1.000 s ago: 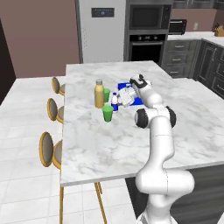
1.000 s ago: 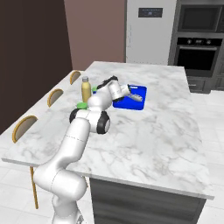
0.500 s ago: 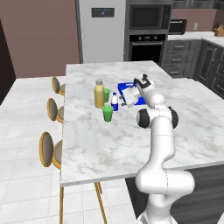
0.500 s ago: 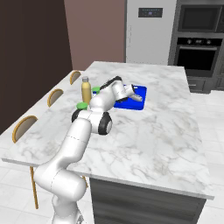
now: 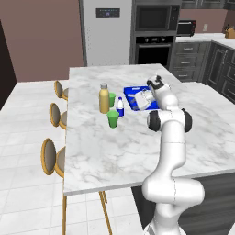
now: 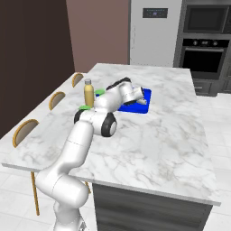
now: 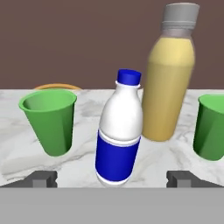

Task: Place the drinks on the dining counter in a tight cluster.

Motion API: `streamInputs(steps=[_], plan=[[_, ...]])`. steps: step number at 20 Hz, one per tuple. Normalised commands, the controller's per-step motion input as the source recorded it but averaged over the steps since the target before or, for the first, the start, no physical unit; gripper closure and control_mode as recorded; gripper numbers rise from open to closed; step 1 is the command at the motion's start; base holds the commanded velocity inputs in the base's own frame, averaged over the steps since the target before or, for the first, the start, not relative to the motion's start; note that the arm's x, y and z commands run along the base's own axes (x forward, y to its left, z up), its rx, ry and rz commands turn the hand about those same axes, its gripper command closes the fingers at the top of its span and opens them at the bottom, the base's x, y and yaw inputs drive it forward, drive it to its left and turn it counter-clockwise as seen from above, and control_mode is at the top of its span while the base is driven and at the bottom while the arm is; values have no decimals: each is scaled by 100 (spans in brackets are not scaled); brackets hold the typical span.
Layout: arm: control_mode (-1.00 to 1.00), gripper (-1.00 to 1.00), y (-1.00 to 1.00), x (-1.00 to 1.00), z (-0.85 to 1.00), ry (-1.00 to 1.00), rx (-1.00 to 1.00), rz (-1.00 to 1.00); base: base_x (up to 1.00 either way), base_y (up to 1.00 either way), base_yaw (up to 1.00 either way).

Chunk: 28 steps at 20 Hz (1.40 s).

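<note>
Hand view, left to right: a green plastic cup (image 7: 48, 120); the small blue-capped, blue-labelled water bottle (image 7: 120, 133), upright, cap tilted slightly right, centred between the wide-open, empty gripper (image 7: 113, 178) tips; behind it the tall yellow juice bottle (image 7: 169, 74), upright; a second green cup (image 7: 211, 126) at right edge, all on the marble dining counter (image 7: 87, 109).

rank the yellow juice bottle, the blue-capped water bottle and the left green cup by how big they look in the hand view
1. Yellow juice bottle with grey cap: tallest, though standing farther back.
2. White water bottle with blue label and cap: nearest the camera.
3. Left green cup: smallest.
</note>
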Motion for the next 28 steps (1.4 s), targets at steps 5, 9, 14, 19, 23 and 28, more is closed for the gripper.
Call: streamInputs(steps=[5,9,14,19,23,28], plan=[[-100,-100,17,-43,10,0,-7,-11,0,0,0],[-100,-100,13,-51,8,0,-17,-10,0,0,0],[-100,-100,1,-54,16,0,-14,-13,0,0,0],[-100,-100,1,-57,22,0,-7,-18,0,0,0],[-100,-100,2,-55,26,0,-4,-23,0,0,0],[-100,-100,0,-58,22,0,-7,-22,0,0,0]])
